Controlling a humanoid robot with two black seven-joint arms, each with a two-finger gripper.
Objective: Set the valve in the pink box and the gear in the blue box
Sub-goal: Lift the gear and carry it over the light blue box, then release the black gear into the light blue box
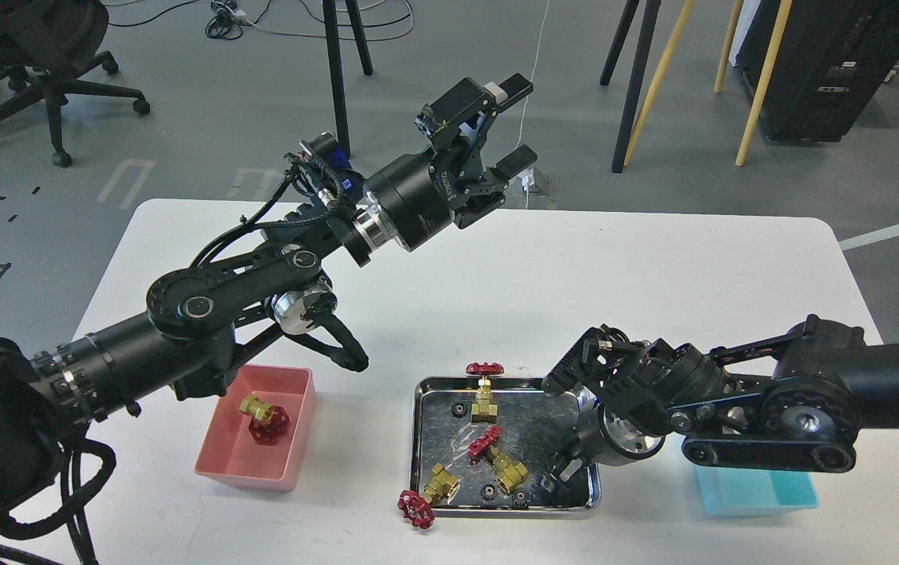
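One valve (264, 420) lies in the pink box (239, 464) at the front left. Three more valves are at the steel tray (418, 439): one at its back (484, 390), one in the middle (498, 457), one at the front left (427, 494) with its red wheel over the rim. Small black gears lie in the tray at the back left (458, 409) and the front (487, 492). My right gripper (563, 473) points down over the tray's right end; its dark fingers cannot be told apart. The blue box (755, 492) sits partly under my right arm. My left gripper (518, 122) is open and empty, high over the table's far edge.
My left arm crosses above the pink box's back-left corner. My right forearm lies low over the table from the right edge to the tray. Chair legs, stand legs and cables are on the floor beyond the table.
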